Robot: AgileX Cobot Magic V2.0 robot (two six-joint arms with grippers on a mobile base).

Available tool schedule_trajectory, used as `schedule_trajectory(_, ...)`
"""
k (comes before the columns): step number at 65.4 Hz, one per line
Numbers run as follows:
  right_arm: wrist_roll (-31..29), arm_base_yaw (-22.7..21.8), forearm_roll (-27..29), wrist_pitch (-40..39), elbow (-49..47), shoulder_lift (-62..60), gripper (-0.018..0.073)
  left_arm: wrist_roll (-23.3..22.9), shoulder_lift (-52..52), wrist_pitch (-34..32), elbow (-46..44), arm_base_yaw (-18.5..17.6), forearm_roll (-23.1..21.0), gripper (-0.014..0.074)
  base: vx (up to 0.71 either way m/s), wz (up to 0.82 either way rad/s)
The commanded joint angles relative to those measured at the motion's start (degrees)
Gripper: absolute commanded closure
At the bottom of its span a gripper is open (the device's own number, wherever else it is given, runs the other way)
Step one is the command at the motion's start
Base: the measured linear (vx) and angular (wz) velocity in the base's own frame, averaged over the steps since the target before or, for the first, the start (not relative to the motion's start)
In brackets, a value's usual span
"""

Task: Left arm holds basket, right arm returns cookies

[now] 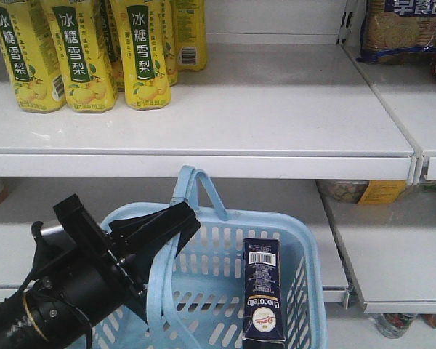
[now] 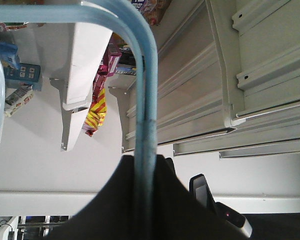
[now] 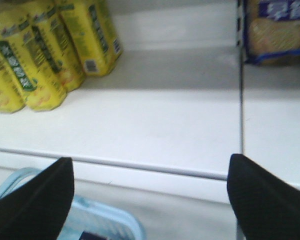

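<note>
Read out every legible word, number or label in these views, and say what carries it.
"冰糖雪梨": green labels on the tall yellow plastic bottles.
"Chocotelo", as best it reads: tall dark navy cardboard box in the light blue plastic basket.
"早餐饼", cut off: blue cracker bag.
Too small: barcode digits, round logo, bottle small print.
Blurred: packets in the left wrist view.

Yellow bottles (image 1: 80,54) at the left of a white shelf (image 1: 276,109), blue cracker bag (image 1: 407,29) farther right.

White metal shelving (image 1: 276,109), two tiers with a bay seam on the right, under flat, even light
</note>
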Motion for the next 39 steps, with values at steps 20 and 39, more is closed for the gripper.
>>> schedule_trajectory(20,14.3,15.1,0.1,8.3,-2.5,11.8,-0.0034,0.4,-1.7,-8.9,-1.6,0.7,-5.4,0.0596,0.0,0.0)
schedule_trajectory(39,17.3,21.4,0.0,16.6,-10.1,23.1,-0.0034,0.4,-1.7,-8.9,-1.6,0.7,-5.4,0.0596,0.0,0.0)
